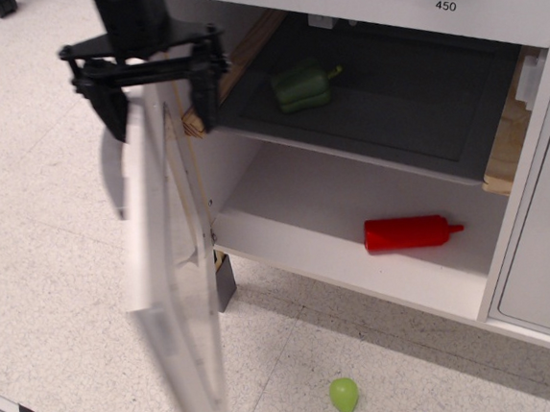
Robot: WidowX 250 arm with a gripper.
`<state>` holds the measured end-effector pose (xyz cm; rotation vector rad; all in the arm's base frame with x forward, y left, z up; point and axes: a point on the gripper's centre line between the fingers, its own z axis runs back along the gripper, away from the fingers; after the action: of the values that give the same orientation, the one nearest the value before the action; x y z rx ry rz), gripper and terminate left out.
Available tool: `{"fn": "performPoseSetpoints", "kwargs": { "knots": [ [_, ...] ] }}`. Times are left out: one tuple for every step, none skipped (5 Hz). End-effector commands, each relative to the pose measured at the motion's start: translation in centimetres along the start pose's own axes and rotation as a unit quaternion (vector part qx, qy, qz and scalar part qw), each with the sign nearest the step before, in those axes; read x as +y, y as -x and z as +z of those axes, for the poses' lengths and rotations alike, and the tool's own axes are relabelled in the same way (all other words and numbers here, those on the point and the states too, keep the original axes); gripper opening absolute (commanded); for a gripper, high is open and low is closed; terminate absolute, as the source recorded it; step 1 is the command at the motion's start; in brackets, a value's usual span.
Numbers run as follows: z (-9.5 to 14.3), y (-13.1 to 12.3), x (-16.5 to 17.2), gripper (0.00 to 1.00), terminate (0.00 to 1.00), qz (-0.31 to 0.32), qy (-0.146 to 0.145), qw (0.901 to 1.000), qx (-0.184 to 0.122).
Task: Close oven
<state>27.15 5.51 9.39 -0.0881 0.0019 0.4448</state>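
1. Oven door [173, 302], a white panel with a wire-lined rounded window, is seen almost edge-on and blurred, standing out from the left side of the white toy kitchen oven [376, 255] toward the near side of the scene.
2. The black two-fingered gripper [155, 106] is placed over the door's top edge, with one finger [112, 109] on the left, outer face and the other on the right, inner face.
3. The fingers are spread apart and straddle the panel; nothing is clamped, and whether either finger is touching the panel cannot be told through the blur.
4. The oven cavity is exposed to the right of the gripper: a dark grey tray [420, 106] carrying a green toy pepper [301, 85] is seen on the upper level, and a red bottle [410, 233] is lying on its side on the white lower shelf.
5. The hinge line is judged to run upright along the cavity's left wall, so the door's long axis is vertical and the opening lies to the right of the fingers.
6. A push rightward from the left-hand finger is therefore judged to be what the closing swing calls for.
7. A small green balloon-like object [344, 395] is lying on the pale speckled floor [39, 265] below the cavity; it is judged to sit under the door's arc.
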Motion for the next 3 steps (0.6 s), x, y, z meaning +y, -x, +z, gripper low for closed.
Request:
{"fn": "performPoseSetpoints", "kwargs": {
  "knots": [
    [1.6,0.2,-5.5,1.0,0.0,0.007,0.028,0.9993,-0.024],
    [2.8,0.2,-6.8,1.0,0.0,0.008,0.036,0.998,-0.051],
    [5.9,1.2,-7.6,1.0,0.0,-0.013,0.042,0.9959,-0.079]
  ]
}}
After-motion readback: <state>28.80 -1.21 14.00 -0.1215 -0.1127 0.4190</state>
